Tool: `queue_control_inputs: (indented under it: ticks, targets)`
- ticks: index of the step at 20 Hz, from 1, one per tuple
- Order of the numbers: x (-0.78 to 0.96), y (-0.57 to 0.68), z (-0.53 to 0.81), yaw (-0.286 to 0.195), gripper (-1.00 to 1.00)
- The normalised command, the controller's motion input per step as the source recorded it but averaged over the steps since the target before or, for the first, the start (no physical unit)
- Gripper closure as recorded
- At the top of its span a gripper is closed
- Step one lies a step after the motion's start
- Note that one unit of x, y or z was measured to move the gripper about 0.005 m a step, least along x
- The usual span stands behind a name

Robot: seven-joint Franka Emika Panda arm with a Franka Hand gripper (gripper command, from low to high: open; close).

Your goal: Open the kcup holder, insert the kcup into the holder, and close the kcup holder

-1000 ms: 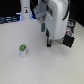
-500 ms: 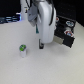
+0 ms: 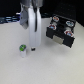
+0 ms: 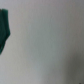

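Standing upright on the counter (image 3: 10, 55), the kcup (image 3: 22, 49) was seen at nine o'clock of the gripper (image 3: 32, 48), just beside it. Finger state could not be told. Light, thin-walled and easily tipped, it was judged best pinched gently across its sides.

On the worktop (image 3: 55, 67), the kcup (image 3: 22, 49) stands toward the exterior view's left. The arm's tool (image 3: 33, 48) sits just beside it, on its right. The kcup holder (image 3: 61, 31) lies farther back, well apart, toward the exterior view's right.
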Motion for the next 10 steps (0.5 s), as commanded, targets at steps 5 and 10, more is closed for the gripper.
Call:
queue_control_inputs:
  ticks: [5, 10]
  targets:
    - [-0.26, -0.52, -0.36, -0.271, -1.00]
    - [-0.16, -0.53, -0.44, -0.266, -1.00]
